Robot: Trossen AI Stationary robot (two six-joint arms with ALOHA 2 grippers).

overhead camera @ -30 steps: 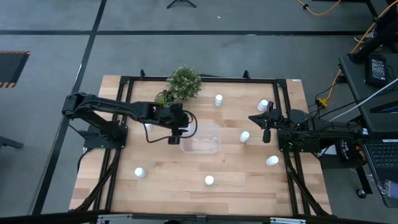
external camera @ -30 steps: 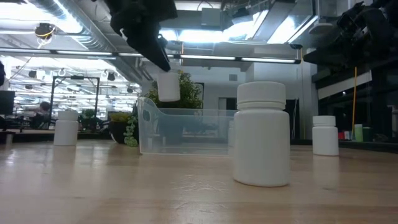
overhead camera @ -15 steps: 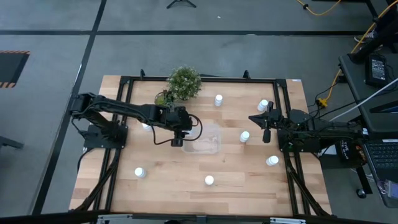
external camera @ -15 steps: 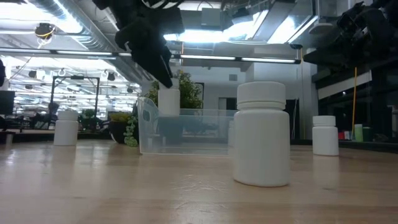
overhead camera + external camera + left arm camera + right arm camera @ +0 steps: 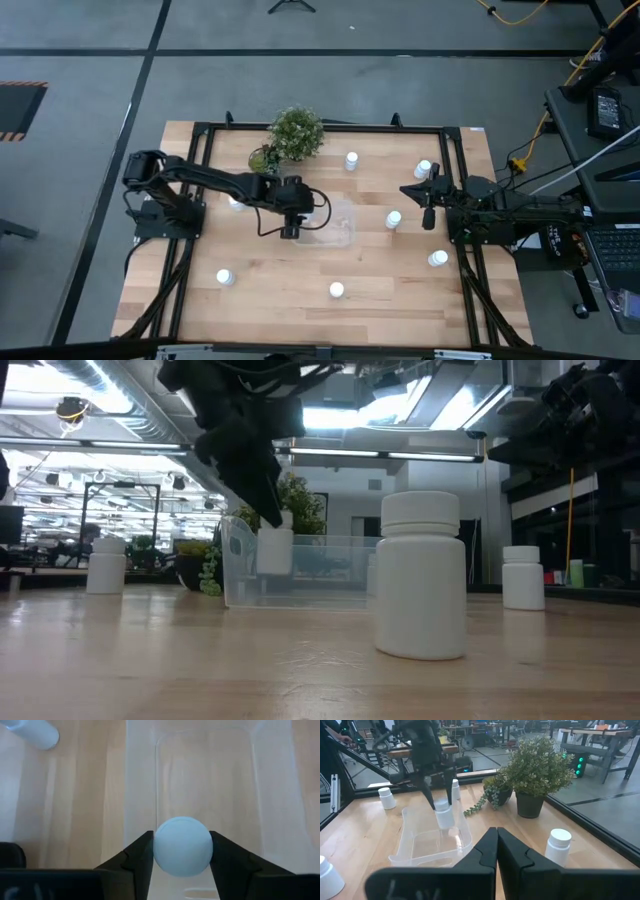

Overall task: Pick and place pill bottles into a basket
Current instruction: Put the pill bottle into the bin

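Note:
My left gripper (image 5: 290,228) is shut on a white pill bottle (image 5: 273,550) at the left end of the clear basket (image 5: 338,232). The bottle's lower part is below the basket's rim (image 5: 320,540). In the left wrist view the bottle's round top (image 5: 182,845) sits between my fingers over the basket's floor (image 5: 200,775). My right gripper (image 5: 428,208) is shut and empty, right of the basket, near a standing bottle (image 5: 393,219). Other bottles stand on the table at the far side (image 5: 351,160), far right (image 5: 423,169) and near middle (image 5: 337,290). My left gripper pinches the bottle's cap end (image 5: 182,827) between its two fingers (image 5: 142,851), one on each side. The fingers come from above, pointing down with a slight slant. The bottle hangs upright below them inside the basket; whether its base touches the floor I cannot tell.
A potted green plant (image 5: 295,133) stands at the far edge, just behind the basket. More bottles stand at the near left (image 5: 225,277), near right (image 5: 438,259) and under the left arm (image 5: 236,204). A black frame rail (image 5: 320,127) rings the table.
My left gripper has gone almost straight down, still shut on the bottle. The bottle has gone from above the basket's left wall down inside the basket, staying upright.

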